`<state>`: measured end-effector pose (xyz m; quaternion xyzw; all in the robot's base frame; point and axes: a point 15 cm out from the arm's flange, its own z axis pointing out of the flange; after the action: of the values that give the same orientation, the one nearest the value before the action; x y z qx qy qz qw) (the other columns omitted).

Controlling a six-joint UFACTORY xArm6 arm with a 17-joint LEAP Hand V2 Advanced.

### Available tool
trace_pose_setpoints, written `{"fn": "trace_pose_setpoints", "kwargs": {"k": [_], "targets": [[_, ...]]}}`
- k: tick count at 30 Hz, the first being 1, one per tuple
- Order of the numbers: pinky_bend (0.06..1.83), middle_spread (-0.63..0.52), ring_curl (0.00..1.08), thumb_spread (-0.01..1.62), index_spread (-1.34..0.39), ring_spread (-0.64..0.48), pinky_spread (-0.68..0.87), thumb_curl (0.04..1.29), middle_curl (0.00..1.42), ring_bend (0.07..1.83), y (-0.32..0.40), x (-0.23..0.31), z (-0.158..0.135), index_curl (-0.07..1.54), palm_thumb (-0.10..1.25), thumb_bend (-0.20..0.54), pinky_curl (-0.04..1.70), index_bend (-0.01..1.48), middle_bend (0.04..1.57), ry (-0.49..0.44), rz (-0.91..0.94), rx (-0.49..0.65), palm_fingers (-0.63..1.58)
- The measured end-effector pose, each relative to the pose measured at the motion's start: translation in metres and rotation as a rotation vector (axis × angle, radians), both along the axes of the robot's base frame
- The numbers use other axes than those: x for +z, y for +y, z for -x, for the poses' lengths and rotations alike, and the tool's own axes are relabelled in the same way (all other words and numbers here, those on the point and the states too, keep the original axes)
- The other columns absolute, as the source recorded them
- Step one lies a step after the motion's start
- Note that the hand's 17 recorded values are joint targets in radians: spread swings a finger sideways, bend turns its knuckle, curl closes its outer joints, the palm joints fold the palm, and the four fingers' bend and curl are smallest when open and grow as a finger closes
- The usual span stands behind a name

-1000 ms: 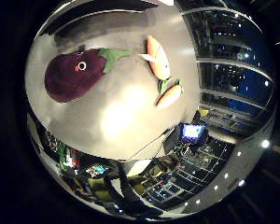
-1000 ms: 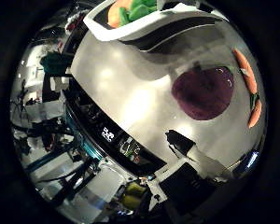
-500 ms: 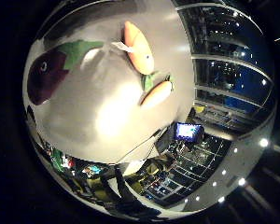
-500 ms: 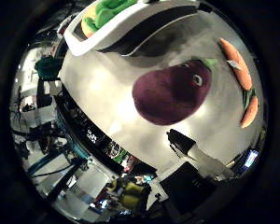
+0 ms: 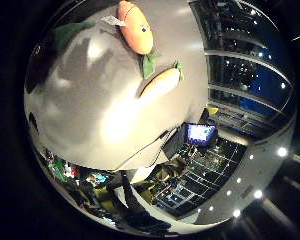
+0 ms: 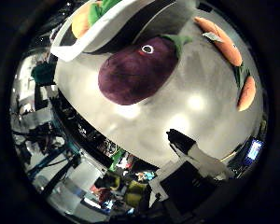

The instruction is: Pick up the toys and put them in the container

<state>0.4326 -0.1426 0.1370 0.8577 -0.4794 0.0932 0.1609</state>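
Wide grey table (image 6: 186,116) filling both palm views. Beside it, up against the eggplant, a white-rimmed container (image 6: 100,32) already carrying orange and green toys. Big in the thumb-side view, close under the palm: purple plush eggplant (image 6: 135,72), green cap, lying on the table. Well apart, two orange plush toys: the larger, eyed carrot (image 5: 136,27), then the small carrot (image 5: 160,82), leaf ends meeting. Hand (image 6: 196,156) barely showing, holding nothing visible; finger spread impossible to tell.
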Motion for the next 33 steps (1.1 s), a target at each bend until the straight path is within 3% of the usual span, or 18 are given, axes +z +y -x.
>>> {"fn": "trace_pose_setpoints", "kwargs": {"k": [12,33], "targets": [[0.40,0.03,0.27,0.84,-0.47,0.17,0.41,0.38,0.30,0.21,-0.024,0.031,0.004,0.29,0.83,-0.030,0.31,0.17,0.18,-0.047,0.016,-0.037,0.04],[0.37,0.02,0.26,0.85,-0.47,0.17,0.41,0.38,0.28,0.20,-0.022,-0.030,0.023,0.30,0.83,-0.029,0.31,0.18,0.18,0.072,-0.015,-0.050,0.05]]}}
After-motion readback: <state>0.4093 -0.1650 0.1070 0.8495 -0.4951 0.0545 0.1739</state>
